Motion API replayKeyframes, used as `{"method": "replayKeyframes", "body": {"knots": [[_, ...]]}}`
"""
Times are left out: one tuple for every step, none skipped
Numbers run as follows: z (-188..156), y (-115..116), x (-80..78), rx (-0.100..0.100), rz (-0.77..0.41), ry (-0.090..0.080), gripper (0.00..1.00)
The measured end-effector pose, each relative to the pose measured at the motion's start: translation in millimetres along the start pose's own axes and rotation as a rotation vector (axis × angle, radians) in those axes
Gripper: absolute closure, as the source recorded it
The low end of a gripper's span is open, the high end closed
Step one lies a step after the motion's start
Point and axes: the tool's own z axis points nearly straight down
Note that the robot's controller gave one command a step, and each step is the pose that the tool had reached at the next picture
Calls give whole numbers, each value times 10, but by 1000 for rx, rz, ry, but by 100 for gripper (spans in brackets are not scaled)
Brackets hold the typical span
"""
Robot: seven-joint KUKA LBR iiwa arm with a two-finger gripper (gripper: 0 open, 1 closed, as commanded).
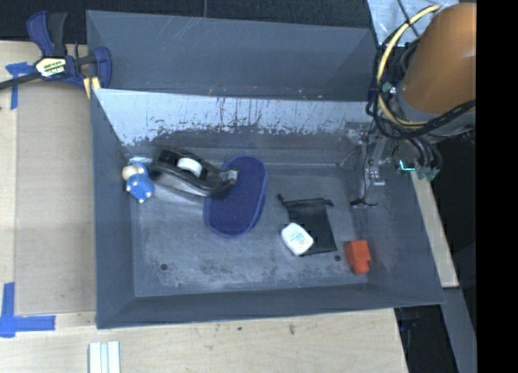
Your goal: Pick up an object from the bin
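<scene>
Dim, even light; pale glare on bin [267, 108] back wall; soft shadows.

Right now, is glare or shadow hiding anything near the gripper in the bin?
Camera view: a pale bright band lies across the bin's back wall, with no glare on the things. The floor is dimmer but evenly lit. The orange block and the white piece near the gripper stand clear of shadow.

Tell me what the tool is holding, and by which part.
Nothing: the tool hangs bare near the right wall of the bin, apart from the orange block on the floor.
</scene>
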Motion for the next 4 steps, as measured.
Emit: {"method": "replayKeyframes", "body": {"knots": [[1671, 160, -419, -1, 125, 0, 0], [1319, 537, -14, -2, 321, -6, 0], [1218, 387, -83, 0, 396, -11, 0], [1622, 474, 58, -2, 603, -7, 0]]}}
